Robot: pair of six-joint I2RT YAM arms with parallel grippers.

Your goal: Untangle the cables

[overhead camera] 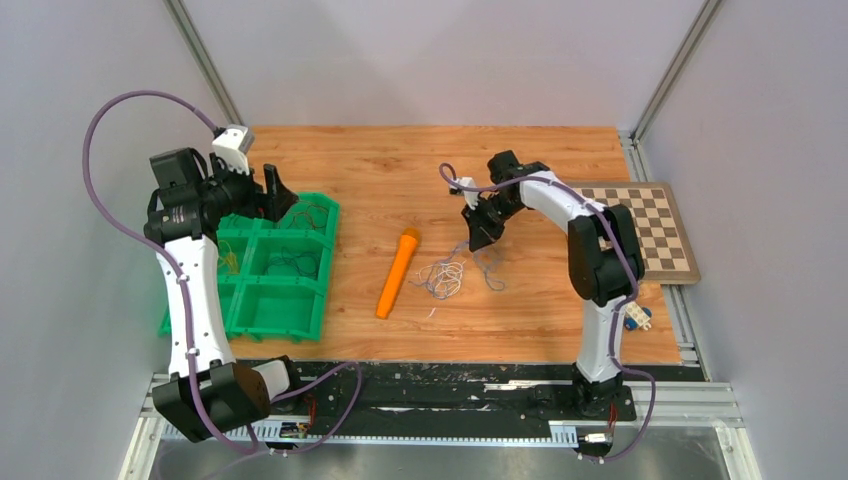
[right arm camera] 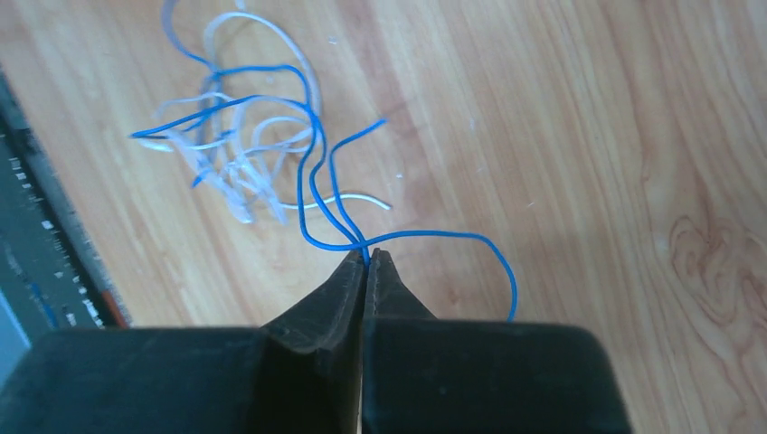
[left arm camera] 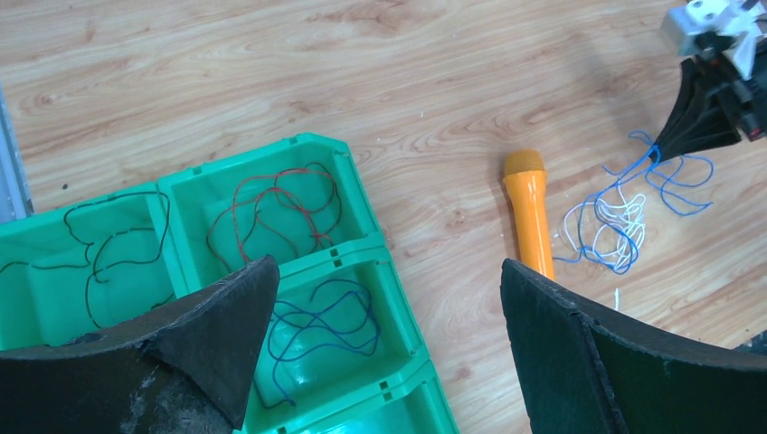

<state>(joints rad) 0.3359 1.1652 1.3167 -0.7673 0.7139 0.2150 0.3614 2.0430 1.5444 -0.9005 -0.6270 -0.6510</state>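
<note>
The table (overhead camera: 380, 160) is warm orange-brown wood with wavy darker lines in it. The tray (overhead camera: 300, 325) is bright green. Inside it I see a black cable (left arm camera: 95, 258), a red cable (left arm camera: 271, 212) and a dark blue cable (left arm camera: 326, 321). Out on the wood, a bright blue cable (right arm camera: 314, 154) is mixed with white cables (right arm camera: 244, 172). The toy microphone is orange all over. The board (overhead camera: 640, 230) has dark brown and cream squares. The left arm (overhead camera: 190, 290) and right arm (overhead camera: 600, 335) are white with black parts, and their hoses (overhead camera: 88, 170) are lilac. The left gripper (left arm camera: 389, 265) and right gripper (right arm camera: 366, 258) are black.
</note>
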